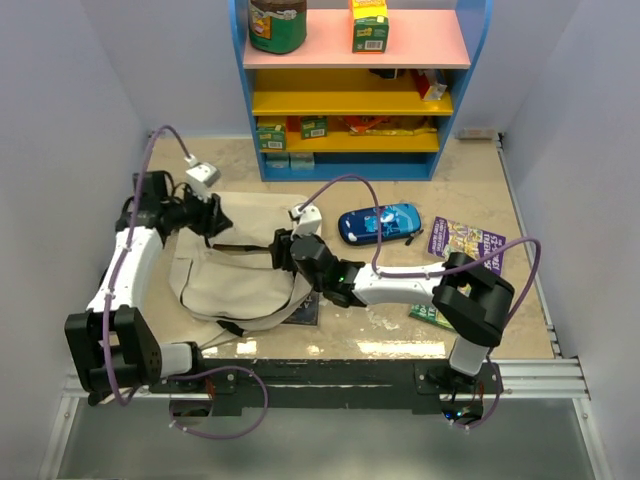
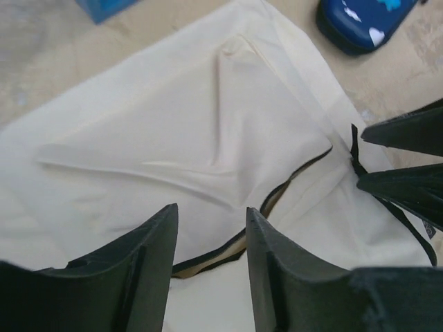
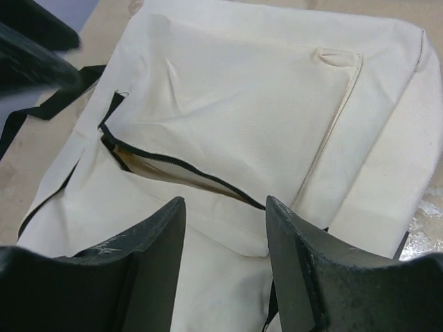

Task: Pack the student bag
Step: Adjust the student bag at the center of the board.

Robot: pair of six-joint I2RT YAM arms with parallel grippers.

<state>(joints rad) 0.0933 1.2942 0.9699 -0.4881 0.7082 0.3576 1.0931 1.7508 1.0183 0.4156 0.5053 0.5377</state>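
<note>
Marbled beige counter runs below a blue shelf unit, and the student bag lies flat at centre-left of the top view. Its zipper opening is only slightly agape, probably waiting to be spread before the books and blue pencil case at the right go in. The left arm bends in from the left edge, its left hand over the bag's upper corner, fingers parted and empty. The right arm stretches leftward with its right hand just above the zipper, likewise parted and gripping nothing.
</note>
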